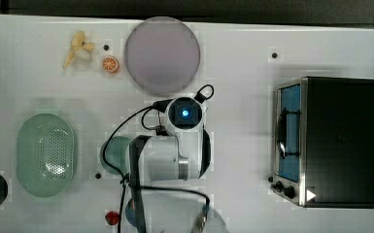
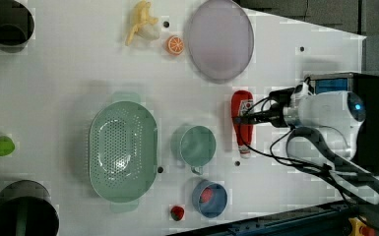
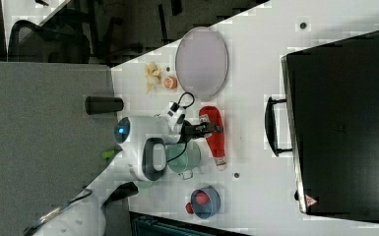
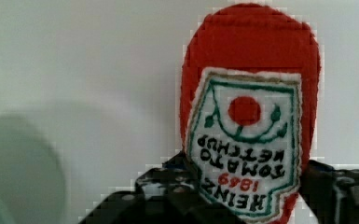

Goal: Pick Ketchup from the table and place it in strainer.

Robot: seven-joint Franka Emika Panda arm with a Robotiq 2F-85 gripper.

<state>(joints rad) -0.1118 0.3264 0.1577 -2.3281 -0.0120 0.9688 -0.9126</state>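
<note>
The ketchup [image 2: 239, 100] is a red plush bottle with a white label, held just above the white table with its cap toward the left view's bottom. My gripper [image 2: 240, 119] lifts it by its middle, and in the wrist view the fingers [image 4: 168, 189] press both sides of the ketchup [image 4: 251, 51] just past the label, so the gripper [image 4: 249, 189] is shut on it. The right view shows the ketchup [image 3: 215, 140] under the gripper [image 3: 210, 129]. The mint-green oval strainer [image 2: 123, 150], [image 1: 45, 155] stands empty, beyond the green cup.
A small green cup [image 2: 197, 146] sits between ketchup and strainer. The lilac plate [image 2: 220, 39] lies just beyond the bottle's base. A blue bowl [image 2: 197, 201], a strawberry [image 2: 177, 212], a banana [image 2: 140, 22], an orange slice [image 2: 175, 44] and a black toaster oven [image 1: 340, 141] surround the area.
</note>
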